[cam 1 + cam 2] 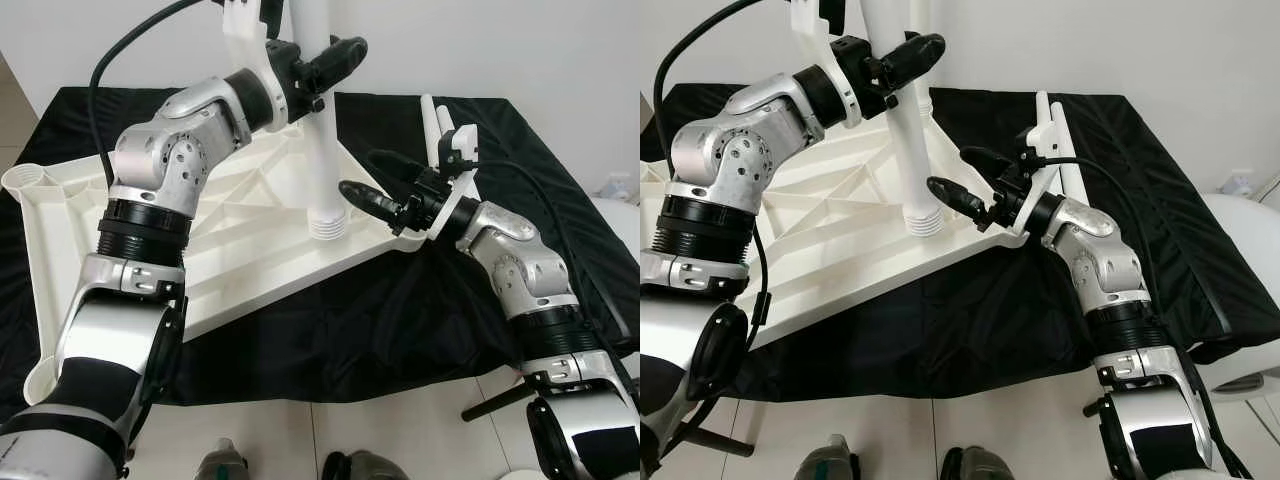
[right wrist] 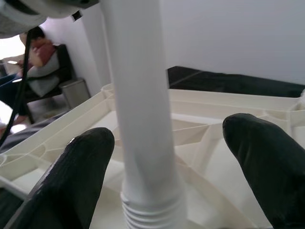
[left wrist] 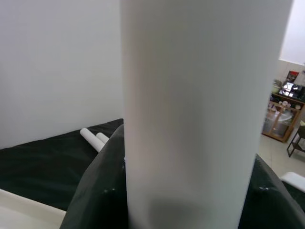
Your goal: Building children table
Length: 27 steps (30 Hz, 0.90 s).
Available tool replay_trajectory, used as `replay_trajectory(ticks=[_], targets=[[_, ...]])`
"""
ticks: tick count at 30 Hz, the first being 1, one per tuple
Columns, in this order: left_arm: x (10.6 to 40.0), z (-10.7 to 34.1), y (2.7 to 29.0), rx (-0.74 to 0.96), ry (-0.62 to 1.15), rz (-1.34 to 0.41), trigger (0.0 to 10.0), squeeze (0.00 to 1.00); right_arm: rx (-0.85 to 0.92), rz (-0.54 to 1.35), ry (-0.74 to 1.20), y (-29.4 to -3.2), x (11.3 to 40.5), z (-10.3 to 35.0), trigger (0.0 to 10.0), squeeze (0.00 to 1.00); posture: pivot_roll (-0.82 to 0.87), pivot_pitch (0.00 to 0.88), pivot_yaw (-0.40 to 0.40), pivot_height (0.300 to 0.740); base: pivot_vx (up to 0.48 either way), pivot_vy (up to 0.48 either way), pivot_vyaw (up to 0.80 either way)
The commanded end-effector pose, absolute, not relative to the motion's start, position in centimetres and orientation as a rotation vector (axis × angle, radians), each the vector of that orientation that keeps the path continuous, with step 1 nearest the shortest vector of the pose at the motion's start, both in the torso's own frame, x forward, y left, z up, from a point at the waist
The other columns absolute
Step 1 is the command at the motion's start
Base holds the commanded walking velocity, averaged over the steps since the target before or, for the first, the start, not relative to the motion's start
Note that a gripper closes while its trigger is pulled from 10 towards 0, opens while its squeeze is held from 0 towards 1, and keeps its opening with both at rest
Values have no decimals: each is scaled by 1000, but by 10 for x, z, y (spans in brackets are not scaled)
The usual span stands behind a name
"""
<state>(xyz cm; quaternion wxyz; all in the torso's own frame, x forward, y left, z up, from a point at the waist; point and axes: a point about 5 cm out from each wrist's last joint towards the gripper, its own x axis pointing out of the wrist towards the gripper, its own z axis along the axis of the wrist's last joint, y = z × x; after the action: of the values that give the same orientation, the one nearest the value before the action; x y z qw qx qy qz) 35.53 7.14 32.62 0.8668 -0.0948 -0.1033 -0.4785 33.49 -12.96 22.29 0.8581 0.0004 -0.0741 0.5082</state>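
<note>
A white children's table top (image 1: 250,230) lies upside down on a black cloth (image 1: 400,320). My left gripper (image 1: 325,60) is shut on a white table leg (image 1: 322,130) and holds it upright. The leg's threaded end (image 1: 327,222) hangs just above the top's ribbed underside, near its right corner. My right gripper (image 1: 362,172) is open beside the leg's lower part, with one finger (image 2: 81,176) on each side of the leg (image 2: 143,119) and apart from it. In the left wrist view the leg (image 3: 190,119) stands very close.
Two spare white legs (image 1: 435,125) lie on the cloth behind my right wrist, also seen as spare legs (image 3: 93,138). A white wall is close behind. A person (image 2: 40,52) sits far off. A white rounded object (image 1: 1250,230) stands at the right.
</note>
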Motion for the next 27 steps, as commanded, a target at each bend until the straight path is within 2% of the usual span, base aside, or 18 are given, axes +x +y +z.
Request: replay_trajectory(ticks=[1, 27], targets=[[345, 330, 63, -174, -241, -1143, 10000, 0, -9, 1091, -144, -127, 336, 225, 10000, 0, 32, 0, -69, 740, 0, 0, 0], [322, 329, 38, -134, -234, -1241, 10000, 0, -84, 1225, -39, -109, 354, 235, 10000, 0, 30, 0, -92, 740, 0, 0, 0]])
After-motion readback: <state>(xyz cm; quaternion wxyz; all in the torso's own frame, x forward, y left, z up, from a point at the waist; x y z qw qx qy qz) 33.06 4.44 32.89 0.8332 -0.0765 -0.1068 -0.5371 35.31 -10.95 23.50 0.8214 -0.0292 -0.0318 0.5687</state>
